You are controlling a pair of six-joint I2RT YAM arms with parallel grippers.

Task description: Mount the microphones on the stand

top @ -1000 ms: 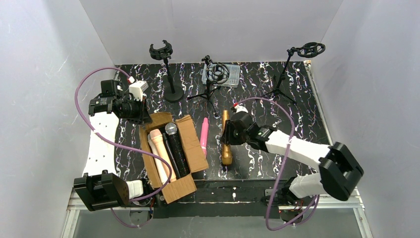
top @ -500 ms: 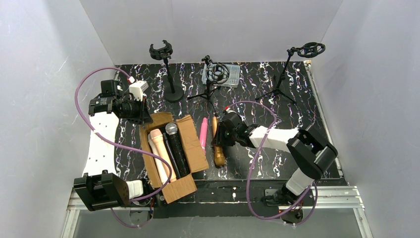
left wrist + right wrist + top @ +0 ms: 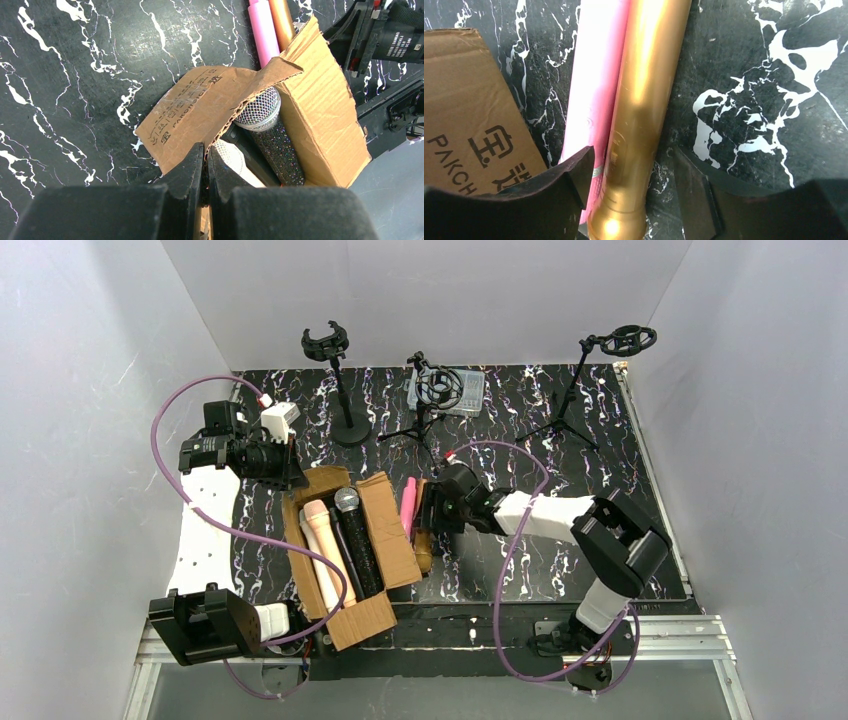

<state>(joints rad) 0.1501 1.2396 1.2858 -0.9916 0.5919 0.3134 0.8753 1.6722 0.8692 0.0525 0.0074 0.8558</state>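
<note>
The gold microphone [image 3: 424,546] lies on the black marbled table, pressed against the pink microphone [image 3: 408,502] beside the cardboard box [image 3: 392,540]. My right gripper [image 3: 432,516] is open and straddles the gold microphone [image 3: 644,125]. Its left finger sits over the pink microphone [image 3: 596,75], and its right finger stands apart from the gold one. My left gripper [image 3: 206,150] is shut on the box's flap [image 3: 200,105]. The box holds a peach microphone [image 3: 322,540], a black one, and a glitter microphone [image 3: 272,135] with a silver grille.
Three stands are at the back: a round-base stand [image 3: 335,345] on the left, a small tripod stand [image 3: 437,390] in the middle, and a taller tripod stand [image 3: 625,340] on the right. A clear plastic case [image 3: 470,390] lies behind the middle one.
My right gripper has moved left, and the gold microphone has slid left with it until it rests against the pink one by the box. The left arm has not moved.
</note>
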